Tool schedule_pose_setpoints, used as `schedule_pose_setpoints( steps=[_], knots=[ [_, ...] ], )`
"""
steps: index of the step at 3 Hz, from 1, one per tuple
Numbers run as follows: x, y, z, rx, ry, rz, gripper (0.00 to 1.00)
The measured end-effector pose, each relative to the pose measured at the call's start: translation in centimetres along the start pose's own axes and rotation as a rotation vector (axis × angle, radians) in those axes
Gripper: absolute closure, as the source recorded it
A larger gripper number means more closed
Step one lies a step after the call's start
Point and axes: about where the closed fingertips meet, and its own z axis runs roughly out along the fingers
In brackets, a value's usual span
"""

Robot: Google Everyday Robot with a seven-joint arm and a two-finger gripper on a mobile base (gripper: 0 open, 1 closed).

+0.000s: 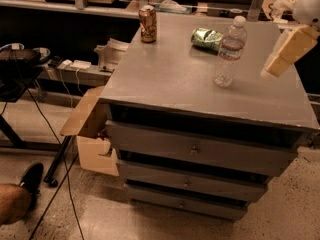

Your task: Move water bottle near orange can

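Observation:
The water bottle (230,51), clear with a white cap and a white-and-red label band, stands upright on the grey cabinet top (170,79), right of centre. The orange can (147,24) stands upright at the far left corner of the top, well apart from the bottle. My gripper (274,66), cream-coloured, hangs at the right edge of the view. It is a little to the right of the bottle at about cap height and does not touch it.
A green shiny can (206,38) lies on its side just behind the bottle. The cabinet has several drawers (192,149). An open cardboard box (92,129) sits at its left side. Cables and a person's shoe (30,179) are on the floor at left.

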Motion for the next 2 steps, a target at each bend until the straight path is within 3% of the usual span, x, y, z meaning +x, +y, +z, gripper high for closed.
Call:
schedule_pose_setpoints(
  steps=[2],
  knots=[
    [-2.0, -6.5, 1.7, 0.085, -0.331, 0.118, 0.0]
  ],
)
